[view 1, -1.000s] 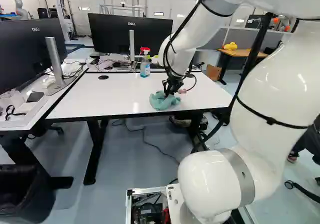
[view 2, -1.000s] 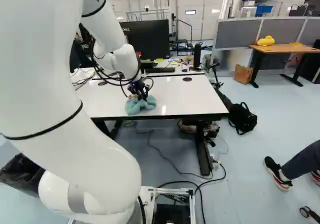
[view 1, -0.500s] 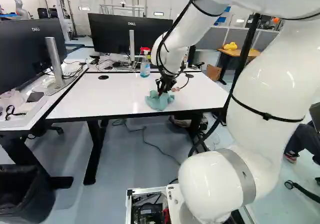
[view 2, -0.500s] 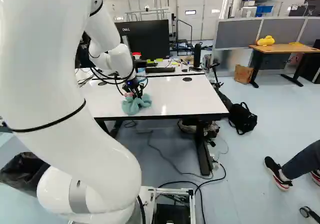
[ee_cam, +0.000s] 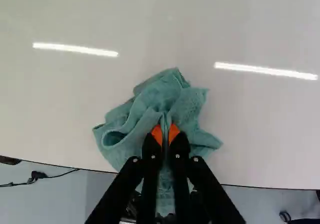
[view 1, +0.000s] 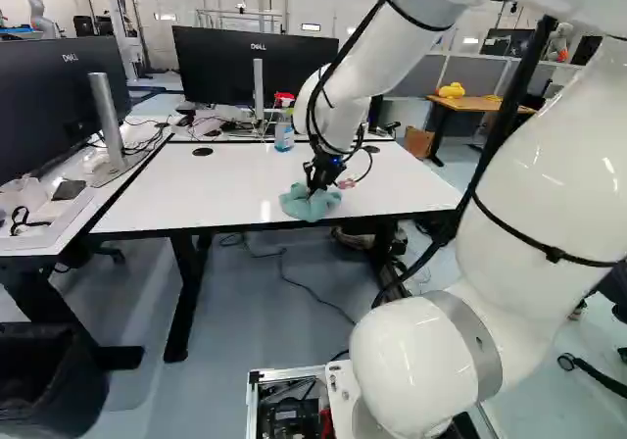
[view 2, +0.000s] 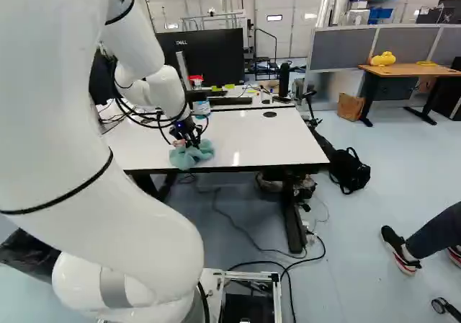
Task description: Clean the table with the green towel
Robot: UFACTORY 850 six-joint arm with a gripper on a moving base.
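1. The green towel (ee_cam: pixel 172 96) is seen bunched on the white worktop (view 1: pixel 216 189), near its front edge; its folds are clenched in the jaws, pinched between the orange pads (ee_cam: pixel 157 134).
2. With the towel secured and set against the surface, the wiping stage appears to be reached. How much has been cleaned cannot be told: wiped and unwiped parts look alike.
3. Wide stretches to either side, and toward the spray bottle (view 1: pixel 284 135) at the far side, may be left to be covered.
4. The towel's underside is hidden, as is any dirt beneath it. Whether cloth is draped over the front edge cannot be made out. In the right base view, part of the worktop is blocked by the arm (view 2: pixel 86 121).
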